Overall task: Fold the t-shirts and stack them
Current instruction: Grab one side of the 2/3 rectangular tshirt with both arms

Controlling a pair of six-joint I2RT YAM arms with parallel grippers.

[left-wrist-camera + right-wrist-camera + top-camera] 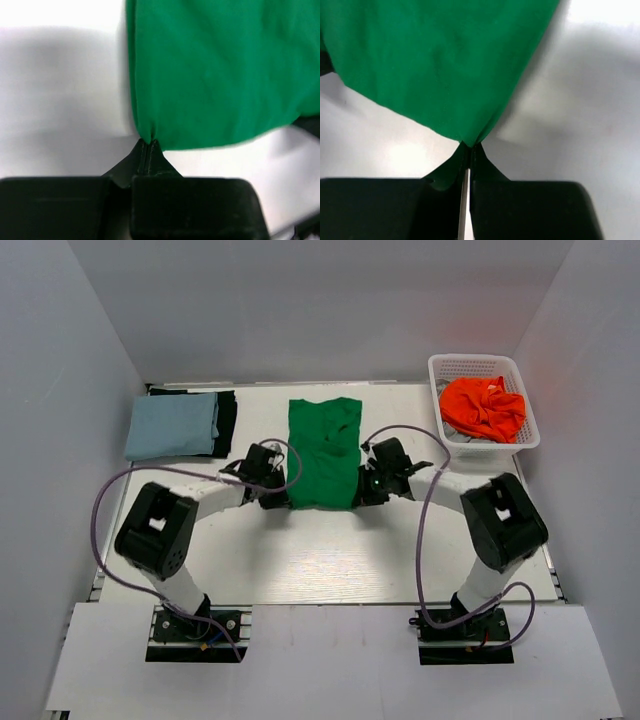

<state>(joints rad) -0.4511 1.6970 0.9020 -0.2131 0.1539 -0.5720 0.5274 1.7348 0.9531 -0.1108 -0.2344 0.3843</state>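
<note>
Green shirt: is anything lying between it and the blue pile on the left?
Nothing visible: only table separates the green shirt from the pale blue shirt stacked on the black shirt. The left tool grips its near corner.

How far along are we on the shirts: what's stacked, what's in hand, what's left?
Done: the pale blue shirt lies folded on the black shirt at the far left. In hand: the green shirt, partly folded, with the left gripper and right gripper each shut on a near corner. Left: the orange shirt, crumpled in the basket.
</note>
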